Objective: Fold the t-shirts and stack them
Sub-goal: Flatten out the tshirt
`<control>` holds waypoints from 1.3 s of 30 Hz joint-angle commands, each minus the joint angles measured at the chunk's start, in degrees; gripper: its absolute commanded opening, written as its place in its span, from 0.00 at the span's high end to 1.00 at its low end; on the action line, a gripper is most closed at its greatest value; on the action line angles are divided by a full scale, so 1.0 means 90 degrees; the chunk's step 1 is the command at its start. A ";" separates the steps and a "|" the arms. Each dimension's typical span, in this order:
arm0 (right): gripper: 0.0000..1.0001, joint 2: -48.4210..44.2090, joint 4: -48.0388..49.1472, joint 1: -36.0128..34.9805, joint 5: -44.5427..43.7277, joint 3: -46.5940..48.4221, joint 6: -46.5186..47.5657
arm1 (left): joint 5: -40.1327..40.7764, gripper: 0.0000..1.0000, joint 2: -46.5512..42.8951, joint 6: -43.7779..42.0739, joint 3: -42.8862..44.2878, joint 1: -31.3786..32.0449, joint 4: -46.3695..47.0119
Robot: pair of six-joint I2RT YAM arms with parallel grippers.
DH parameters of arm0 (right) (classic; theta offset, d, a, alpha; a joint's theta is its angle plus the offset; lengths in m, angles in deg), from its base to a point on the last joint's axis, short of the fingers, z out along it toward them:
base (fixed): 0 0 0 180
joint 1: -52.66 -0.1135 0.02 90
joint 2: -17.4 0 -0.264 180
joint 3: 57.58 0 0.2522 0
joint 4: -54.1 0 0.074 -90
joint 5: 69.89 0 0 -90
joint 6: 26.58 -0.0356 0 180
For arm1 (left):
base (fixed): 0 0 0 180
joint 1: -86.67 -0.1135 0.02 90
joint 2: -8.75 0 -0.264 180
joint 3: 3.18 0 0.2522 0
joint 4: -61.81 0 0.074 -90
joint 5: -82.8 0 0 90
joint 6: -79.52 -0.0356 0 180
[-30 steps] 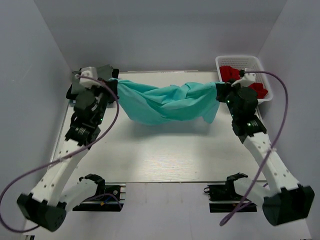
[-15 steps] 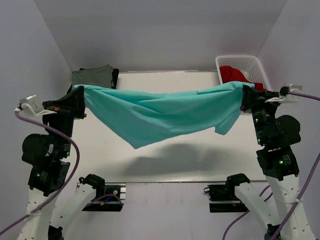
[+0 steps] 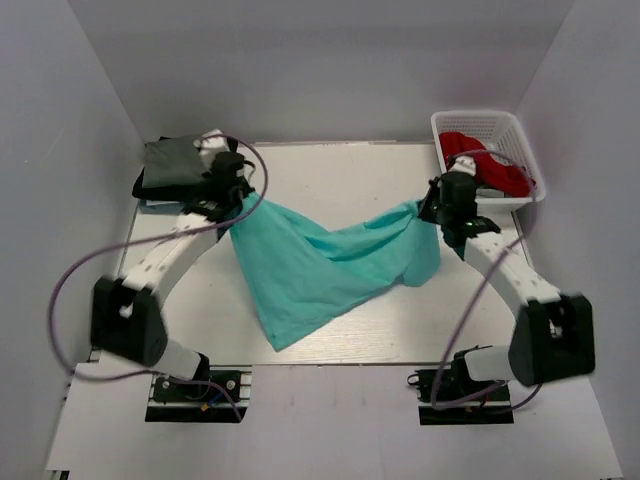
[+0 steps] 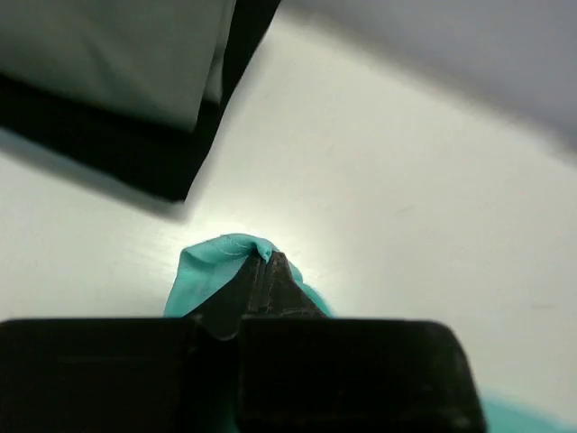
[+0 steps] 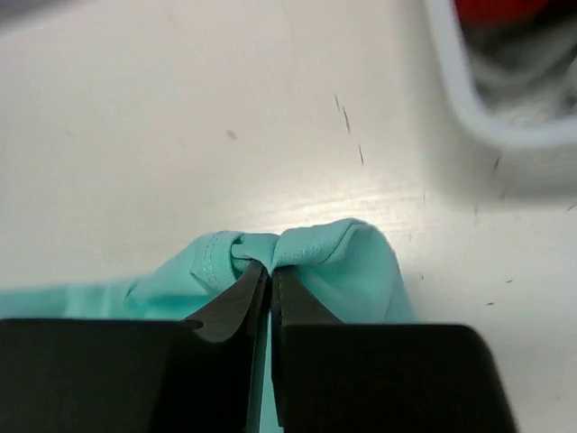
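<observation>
I see my left arm [image 3: 160, 265] and right arm [image 3: 510, 275] built of white shells between black, rounded joint housings. A thin purple cable [image 3: 56, 305] loops loose beside each. At six o'clock their bases [image 3: 190, 385] are black blocks on dark plates. Up close, the left hand [image 4: 266, 262] and right hand [image 5: 269, 266] show matte black fingers [image 5: 230, 307], wedge-shaped, tapering to narrow tips.

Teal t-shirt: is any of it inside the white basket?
No, the teal t-shirt spreads over the table, apart from the basket, which holds red cloth.

Right pincer [image 5: 270, 271] pinching teal t-shirt [image 5: 347, 262] fold, white table [image 5: 135, 135], basket [image 5: 487, 117] corner upper right
</observation>
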 commanded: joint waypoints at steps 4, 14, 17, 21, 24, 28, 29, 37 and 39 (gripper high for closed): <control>0.46 0.2493 -0.0036 0.0288 0.0587 0.1096 -0.0507 | -0.0298 0.85 0.2985 0.0160 0.1797 -0.0321 -0.1099; 0.10 0.1738 -0.0106 0.0327 0.0217 0.0563 -0.0741 | -0.1138 0.00 0.2076 0.0013 0.1416 -0.0224 -0.1618; 0.10 0.1192 -0.0135 0.0337 0.0022 0.0007 -0.1024 | -0.2571 0.00 0.1312 0.0420 0.0333 -0.0166 -0.1707; 0.10 0.0586 -0.0009 0.0337 -0.0115 -0.0628 -0.1541 | -0.4496 0.00 -0.0221 0.0911 -0.2118 -0.0019 -0.0810; 0.10 0.0487 0.0070 0.0347 -0.0076 -0.0795 -0.1552 | -0.5025 0.00 -0.1023 0.1291 -0.2996 0.0283 -0.1061; 0.10 0.0486 0.0011 0.0356 -0.0018 -0.0785 -0.1601 | -0.5719 0.00 -0.1697 0.1751 -0.3800 0.0674 -0.1004; 0.10 0.0467 0.0108 0.0357 0.0108 -0.0882 -0.1610 | -0.5787 0.00 -0.1853 0.1810 -0.3936 0.0820 -0.1081; 0.10 0.0379 0.0070 0.0357 0.0022 -0.1069 -0.1610 | -0.5671 0.03 -0.1689 0.1976 -0.4259 0.1279 -0.0868; 0.10 0.0321 0.0041 0.0377 0.0012 -0.1069 -0.1601 | -0.5390 0.04 -0.1435 0.1976 -0.4154 0.1338 -0.0973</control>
